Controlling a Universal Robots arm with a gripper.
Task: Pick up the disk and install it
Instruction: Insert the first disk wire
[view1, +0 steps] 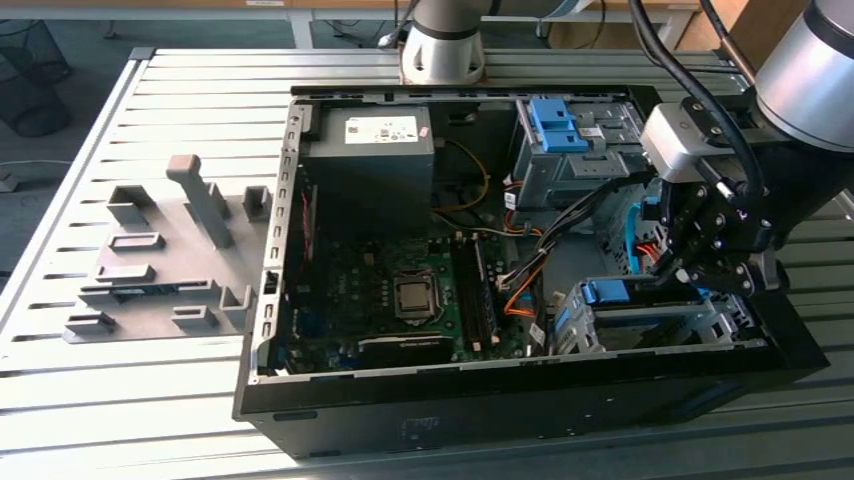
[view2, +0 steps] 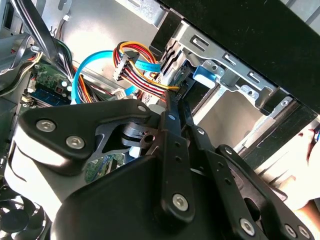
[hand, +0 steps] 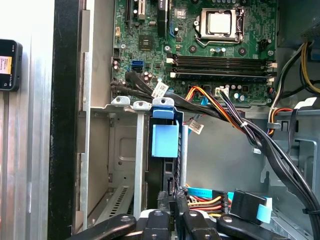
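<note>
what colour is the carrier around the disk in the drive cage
Blue; the disk carrier shows best in the first wrist view.

From my seat, the disk (hand: 164, 150) sits edge-on in the drive cage (hand: 125, 150) (only its blue carrier shows); the gripper (hand: 172, 200) fingertips are in view, closed or nearly closed.

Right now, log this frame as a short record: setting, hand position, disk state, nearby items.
setting: open computer case on a slatted metal table
hand: hand lowered inside the case, at the drive cage
disk: disk standing on edge in the cage slot, blue carrier showing
nearby: motherboard; cable bundle; grey fixture plate
</note>
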